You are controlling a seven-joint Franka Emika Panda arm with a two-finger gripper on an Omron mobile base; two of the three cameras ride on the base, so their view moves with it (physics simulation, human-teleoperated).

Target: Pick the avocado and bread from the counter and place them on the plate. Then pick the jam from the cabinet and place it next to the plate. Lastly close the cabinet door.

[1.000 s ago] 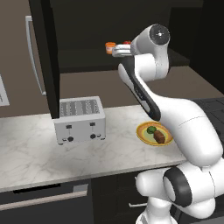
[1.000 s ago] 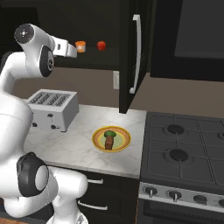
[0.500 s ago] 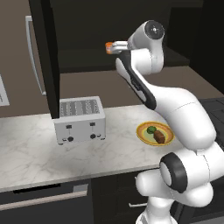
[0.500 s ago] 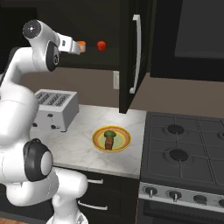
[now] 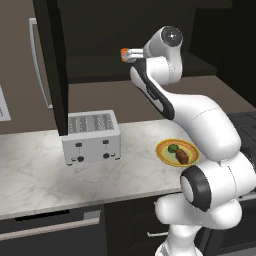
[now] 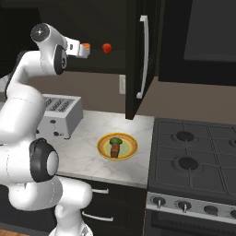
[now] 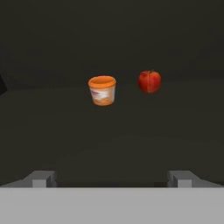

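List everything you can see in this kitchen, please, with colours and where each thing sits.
jam jar: one, orange, on the cabinet shelf, left of the apple in the hand view
apple: one, red, same shelf
cabinet door: one, dark, standing open
plate: one, yellow-rimmed, on the counter
avocado: one, dark green, on the plate
bread: one, reddish-brown, on the plate
toaster: one, silver, on the counter
counter: one, white marble
stove: one, dark, beside the counter
tool: one, open, pointed at the jar, apart from it
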